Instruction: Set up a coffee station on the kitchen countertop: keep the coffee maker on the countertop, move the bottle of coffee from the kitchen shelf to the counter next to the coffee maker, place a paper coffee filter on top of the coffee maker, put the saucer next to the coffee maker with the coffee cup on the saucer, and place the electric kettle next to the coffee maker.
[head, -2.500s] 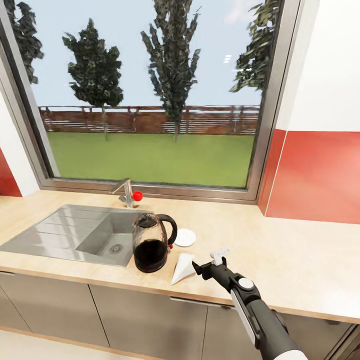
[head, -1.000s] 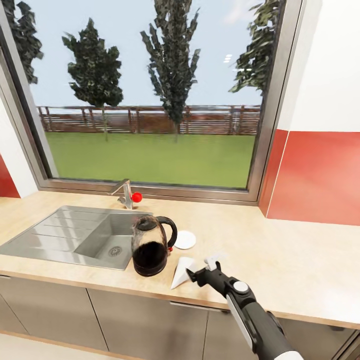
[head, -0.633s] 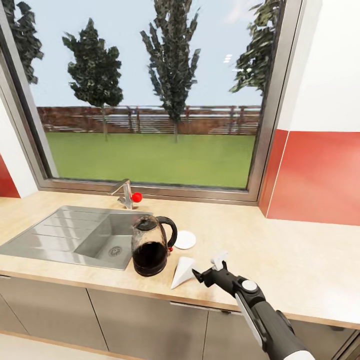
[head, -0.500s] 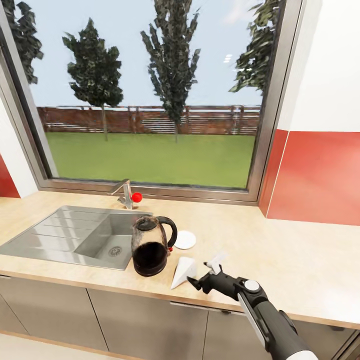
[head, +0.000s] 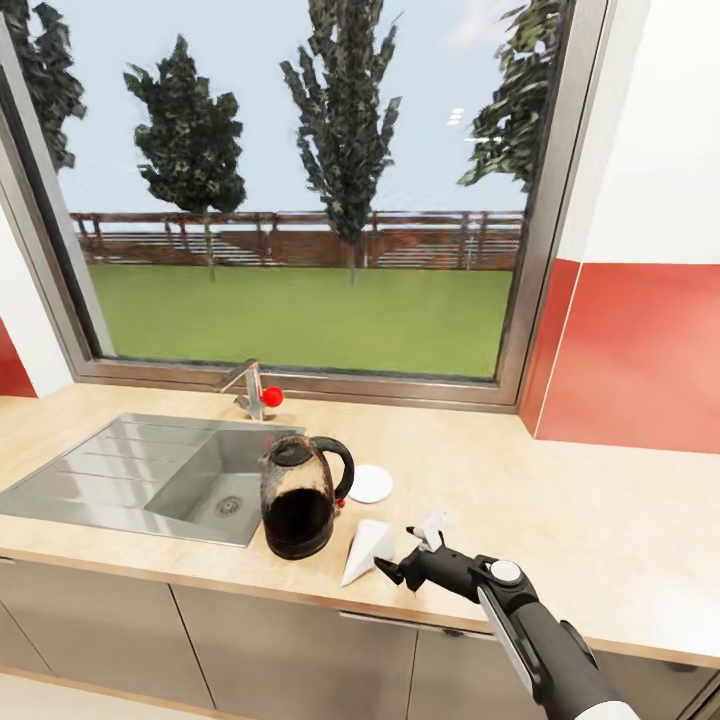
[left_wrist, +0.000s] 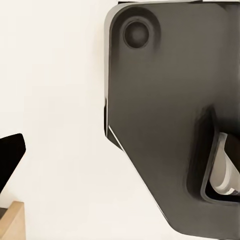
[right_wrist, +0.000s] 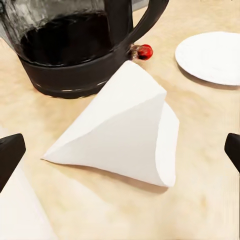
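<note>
A glass electric kettle (head: 298, 500) with a black base and handle stands on the wooden countertop (head: 560, 520), just right of the sink. A white saucer (head: 369, 483) lies behind it to the right. In front of the saucer a white paper coffee filter (head: 366, 550) lies on its side. My right gripper (head: 408, 545) hovers open just right of the filter, fingers spread either side of it. The right wrist view looks at the filter (right_wrist: 125, 132) close up, with the kettle (right_wrist: 75, 45) and saucer (right_wrist: 212, 56) behind and nothing held between the gripper (right_wrist: 121, 152) fingers. One black fingertip (left_wrist: 10, 155) of my left gripper sits against a white surface.
A steel sink (head: 150, 475) with a faucet (head: 250, 385) takes up the counter's left part under a large window. A red wall panel (head: 630, 350) rises at the right. Bare counter stretches right of the gripper. A dark grey robot panel (left_wrist: 165, 115) fronts the left wrist view.
My right gripper has edged slightly left and lower, closer to the filter, and stays open. The view has shifted a little; kettle, saucer and filter have not moved.
</note>
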